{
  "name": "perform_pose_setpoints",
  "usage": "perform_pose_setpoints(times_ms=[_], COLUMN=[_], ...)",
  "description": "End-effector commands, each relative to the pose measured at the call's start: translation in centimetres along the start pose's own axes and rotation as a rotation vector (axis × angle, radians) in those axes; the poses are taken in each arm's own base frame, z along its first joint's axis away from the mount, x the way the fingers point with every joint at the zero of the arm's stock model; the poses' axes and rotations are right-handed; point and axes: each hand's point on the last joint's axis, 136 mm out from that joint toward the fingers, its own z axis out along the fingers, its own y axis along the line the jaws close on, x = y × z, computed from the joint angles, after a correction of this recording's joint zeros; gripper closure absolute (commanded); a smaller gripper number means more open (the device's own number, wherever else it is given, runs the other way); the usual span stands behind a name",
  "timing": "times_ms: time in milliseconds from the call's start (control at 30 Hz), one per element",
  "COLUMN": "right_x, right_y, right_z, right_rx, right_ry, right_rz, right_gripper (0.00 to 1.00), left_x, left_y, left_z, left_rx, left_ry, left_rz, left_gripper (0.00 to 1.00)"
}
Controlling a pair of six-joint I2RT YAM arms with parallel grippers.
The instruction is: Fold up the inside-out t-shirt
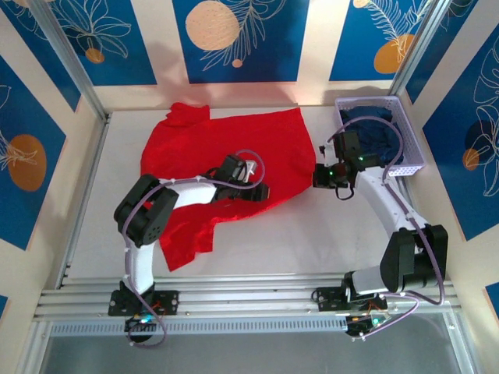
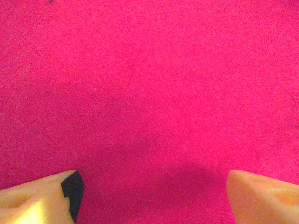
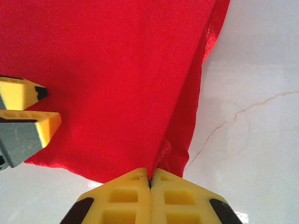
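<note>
robot lab cell — aluminium frame (image 1: 69, 62), printed wall panels (image 1: 234, 39)

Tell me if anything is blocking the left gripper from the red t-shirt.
Nothing visible does. The left gripper hangs close over the t-shirt with its jaws open and bare red cloth under them. The right gripper is shut on the shirt's edge, off to one side. The basket stands apart, further right.
</note>
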Motion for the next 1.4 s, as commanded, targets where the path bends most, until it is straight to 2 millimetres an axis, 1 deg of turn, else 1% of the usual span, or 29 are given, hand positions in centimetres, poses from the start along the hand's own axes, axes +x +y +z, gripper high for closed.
perform_pose_setpoints(times_ms=[0,33,100,200,233,300,367,433,500,567,633,700,767,867,967,1000,1067,1133,1200,1233,1267,1333,1367], right_x=[0.9,0.8,0.5,0.1,0.1,0.4,0.8,1.2,1.2,0.9,0.4,0.2,0.1,-0.2,-0.6,-0.7,-0.8,-0.8,-0.8,-0.8,-0.8,-0.9,-1.0], right_y=[0.7,1.2,3.0,6.3,7.3,8.5,8.7,7.8,7.1,6.7,5.8,5.1,4.6,4.9,5.4,5.5,5.6,5.6,5.7,5.7,5.7,5.2,4.6], right_z=[-0.9,-1.0,-1.0,-1.0,-0.9,0.0,1.3,2.8,3.4,3.5,3.4,3.2,3.0,2.5,2.2,2.1,2.0,1.9,1.8,1.8,1.8,2.0,2.1], right_rx=[-0.039,-0.073,-0.171,-0.322,-0.36,-0.397,-0.382,-0.328,-0.292,-0.277,-0.263,-0.257,-0.269,-0.326,-0.387,-0.404,-0.426,-0.44,-0.45,-0.452,-0.45,-0.425,-0.393], right_ry=[0.06,0.06,0.057,0.045,0.048,0.087,0.148,0.206,0.231,0.229,0.226,0.231,0.234,0.232,0.23,0.231,0.235,0.236,0.239,0.241,0.243,0.241,0.239], right_rz=[-0.068,-0.088,-0.133,-0.221,-0.254,-0.304,-0.32,-0.315,-0.301,-0.279,-0.234,-0.187,-0.142,-0.074,-0.014,0.002,0.028,0.042,0.047,0.051,0.055,0.07,0.081], right_gripper=[1.0,1.0,1.0,0.98,0.98,0.98,0.98,0.99,0.99,1.0,1.0,1.0,1.0,1.0,1.0,1.0,1.0,1.0,1.0,1.0,1.0,1.0,1.0], left_x=[6.1,6.2,6.3,6.4,6.5,6.5,6.5,6.4,6.2,5.7,5.0,4.0,3.3,2.9,2.4,2.1,1.4,0.8,0.0,-0.4,-0.7,-1.2,-1.4], left_y=[4.2,4.3,4.4,4.6,4.6,4.7,4.7,4.7,4.5,4.0,3.1,1.6,-0.5,-4.5,-7.9,-8.6,-9.5,-9.8,-9.4,-9.4,-9.5,-9.7,-9.7], left_z=[1.1,1.2,1.2,1.2,1.2,1.1,1.1,0.9,0.6,0.3,-0.3,-0.9,-1.6,-2.1,-1.9,-1.6,-1.0,0.1,1.1,1.5,1.7,2.2,2.1], left_rx=[-0.129,-0.132,-0.134,-0.14,-0.141,-0.145,-0.148,-0.151,-0.148,-0.129,-0.099,-0.058,-0.017,0.035,0.048,0.045,0.045,0.022,-0.015,-0.026,-0.025,-0.021,-0.011], left_ry=[0.173,0.177,0.178,0.181,0.182,0.182,0.181,0.179,0.167,0.147,0.116,0.074,0.025,-0.034,-0.074,-0.086,-0.101,-0.105,-0.116,-0.123,-0.128,-0.124,-0.12], left_rz=[-0.054,-0.052,-0.05,-0.048,-0.048,-0.048,-0.049,-0.049,-0.043,-0.029,-0.002,0.048,0.132,0.306,0.444,0.466,0.483,0.501,0.506,0.51,0.513,0.511,0.503], left_gripper=[0.19,0.19,0.19,0.19,0.19,0.19,0.19,0.19,0.19,0.19,0.19,0.19,0.19,0.19,0.19,0.19,0.19,0.2,0.25,0.31,0.39,0.64,0.75])
